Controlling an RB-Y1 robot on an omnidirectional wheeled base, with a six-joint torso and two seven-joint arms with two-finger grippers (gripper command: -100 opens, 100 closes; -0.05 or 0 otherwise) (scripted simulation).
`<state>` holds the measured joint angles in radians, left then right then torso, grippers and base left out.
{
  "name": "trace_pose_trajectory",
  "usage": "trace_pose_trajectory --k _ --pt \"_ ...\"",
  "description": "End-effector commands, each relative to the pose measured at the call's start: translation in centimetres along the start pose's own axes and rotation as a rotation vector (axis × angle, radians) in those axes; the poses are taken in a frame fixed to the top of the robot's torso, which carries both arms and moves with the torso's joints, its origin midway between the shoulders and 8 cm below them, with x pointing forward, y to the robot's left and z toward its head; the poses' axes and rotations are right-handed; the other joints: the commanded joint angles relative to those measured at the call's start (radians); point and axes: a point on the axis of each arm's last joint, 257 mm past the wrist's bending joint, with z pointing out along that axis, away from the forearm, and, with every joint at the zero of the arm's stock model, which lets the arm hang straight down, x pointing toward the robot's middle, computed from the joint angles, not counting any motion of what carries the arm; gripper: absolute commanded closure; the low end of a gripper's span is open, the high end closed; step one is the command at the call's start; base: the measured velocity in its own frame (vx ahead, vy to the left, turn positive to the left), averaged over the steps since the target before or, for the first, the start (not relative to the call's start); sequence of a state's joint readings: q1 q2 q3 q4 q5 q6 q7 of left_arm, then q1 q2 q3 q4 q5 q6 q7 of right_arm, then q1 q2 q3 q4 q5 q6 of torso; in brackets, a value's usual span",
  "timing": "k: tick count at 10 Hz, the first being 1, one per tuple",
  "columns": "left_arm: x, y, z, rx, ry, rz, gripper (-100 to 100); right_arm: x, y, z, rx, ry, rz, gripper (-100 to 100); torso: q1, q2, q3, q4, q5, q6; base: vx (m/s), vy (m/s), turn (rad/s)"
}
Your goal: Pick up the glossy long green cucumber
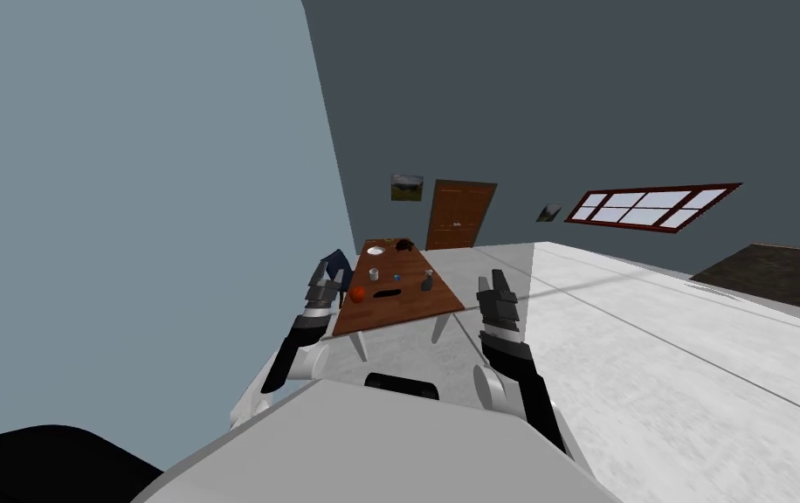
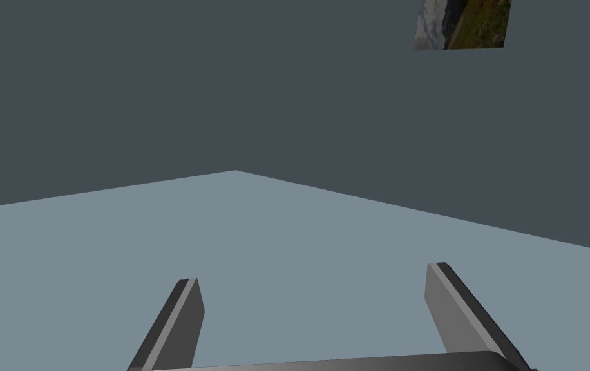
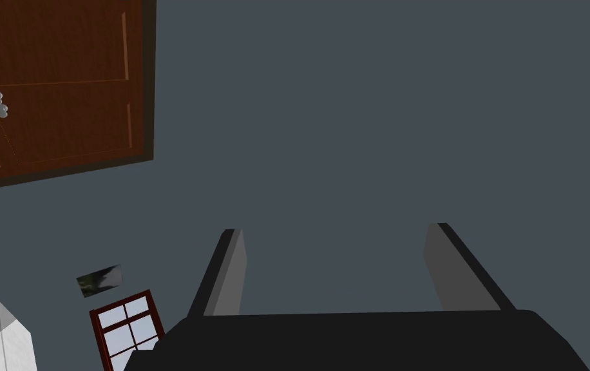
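Both claws spread wide, desk at my 12 o'clock.
My left claw and right claw hold nothing; the cucumber, a dark long shape, lies on the desk's near half.

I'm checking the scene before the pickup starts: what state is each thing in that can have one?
left gripper: fingers open, empty
right gripper: fingers open, empty
door: shut
table: standing, small things on top
grey bottle: upright on the table
white cup: upright on the table
dark long thing: lying flat on the table, perhaps the cucumber
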<state>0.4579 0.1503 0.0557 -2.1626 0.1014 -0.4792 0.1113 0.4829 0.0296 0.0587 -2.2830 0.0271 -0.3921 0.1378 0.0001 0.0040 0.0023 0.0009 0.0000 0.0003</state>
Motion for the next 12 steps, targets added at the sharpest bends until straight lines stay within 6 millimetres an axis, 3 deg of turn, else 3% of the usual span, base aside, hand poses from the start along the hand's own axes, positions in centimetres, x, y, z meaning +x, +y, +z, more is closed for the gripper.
trace_pose_trajectory --k 1,7,11,12 --pt "-0.7 2.1 0.4 -0.058 0.006 -0.011 -100 0.0 0.0 0.0 0.0 0.0 0.0 0 0.0 0.0 0.0 0.0 0.0 0.0 -0.053 -0.011 -0.143" --pt "-2.7 6.8 0.7 -0.2 -0.007 -0.034 -100 0.0 0.0 0.0 0.0 0.0 0.0 0 0.0 -0.001 -0.001 0.0 0.0 0.0 -0.036 -0.009 -0.081" --pt "-5.3 11.9 0.7 -0.347 -0.045 -0.06 -100 0.0 0.0 0.0 0.0 0.0 0.0 0 0.0 -0.002 -0.001 0.0 0.0 -0.001 -0.037 -0.015 -0.114" --pt "-5.3 12.0 0.6 -0.352 -0.046 -0.059 -100 0.0 0.0 0.0 0.0 0.0 0.0 0 -0.001 -0.002 -0.001 0.0 0.0 0.0 -0.027 -0.015 -0.057"
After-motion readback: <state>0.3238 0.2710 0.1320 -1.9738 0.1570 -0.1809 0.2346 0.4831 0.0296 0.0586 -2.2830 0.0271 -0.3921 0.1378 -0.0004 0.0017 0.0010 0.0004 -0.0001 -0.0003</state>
